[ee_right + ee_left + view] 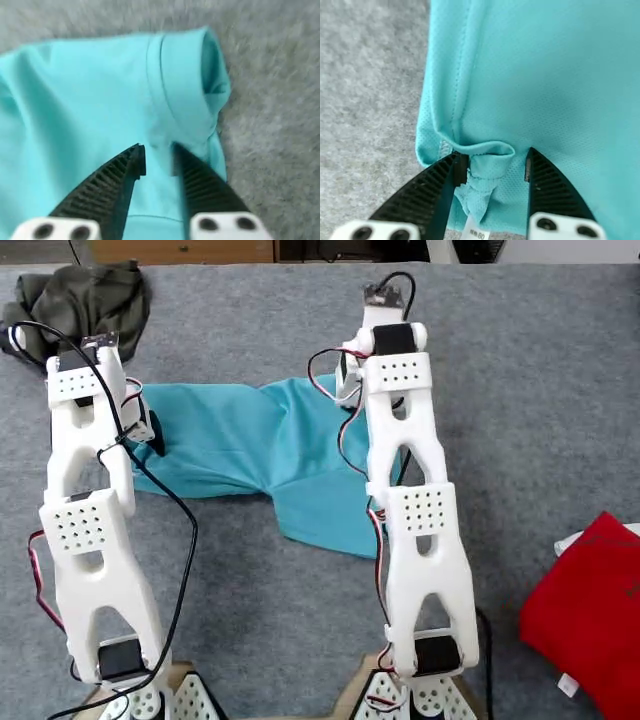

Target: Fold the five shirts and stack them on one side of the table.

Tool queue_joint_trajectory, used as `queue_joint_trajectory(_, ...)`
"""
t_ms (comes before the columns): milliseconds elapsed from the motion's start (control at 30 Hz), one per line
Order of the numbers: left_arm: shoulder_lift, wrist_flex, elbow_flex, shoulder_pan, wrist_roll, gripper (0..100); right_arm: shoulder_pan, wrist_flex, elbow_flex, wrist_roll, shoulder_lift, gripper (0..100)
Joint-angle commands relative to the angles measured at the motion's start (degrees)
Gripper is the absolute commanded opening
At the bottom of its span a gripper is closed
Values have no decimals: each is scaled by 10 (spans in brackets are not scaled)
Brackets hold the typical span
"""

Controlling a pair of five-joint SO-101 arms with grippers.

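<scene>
- On the grey felt-like table (540,390), a teal shirt (250,440) lies spread in the middle between the two arms, creased and partly doubled over itself.
- At the far left corner we see a crumpled olive-green shirt (85,295). A folded red shirt (590,610) sits at the right edge, well apart from the teal one.
- Beyond the table's far edge runs a strip of wooden furniture (190,250).
- The left arm stretches forward along the left side, and the left gripper (495,157) points down at the teal shirt's left edge.
- Its jaws stand apart, with a bunched fold of the hem between them. One finger (445,175) touches the cloth.
- The right arm reaches forward over the shirt's right part, and the right gripper (157,150) hangs above a hemmed edge of the cloth. A narrow gap remains between its jaws.
- A white label (476,234) shows at the bunched fold in the left wrist view, and its print is too small for us to read.
- A small white tag (568,685) sits on the red shirt, and we cannot read it either.
</scene>
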Motion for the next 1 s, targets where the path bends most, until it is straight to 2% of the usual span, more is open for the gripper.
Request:
queue_joint_trajectory(0, 0, -18, -17, 9, -2, 207, -9, -15, 6, -4, -52, 292)
queue_joint_trajectory(100, 0, -18, -17, 9, -2, 207, -11, -33, -4, -2, -55, 306)
queue_joint_trajectory(400, 0, -17, -17, 9, -4, 207, -1, -94, -22, 17, -40, 72)
queue_joint_trajectory(700, 0, -17, -17, 9, -4, 207, 11, -120, -26, 24, -7, 69)
queue_joint_trajectory(833, 0, -17, -17, 9, -4, 207, 29, -118, -44, 25, -7, 4)
queue_joint_trajectory(967, 0, -16, -17, 9, -4, 207, 46, -120, -71, 25, -6, 7)
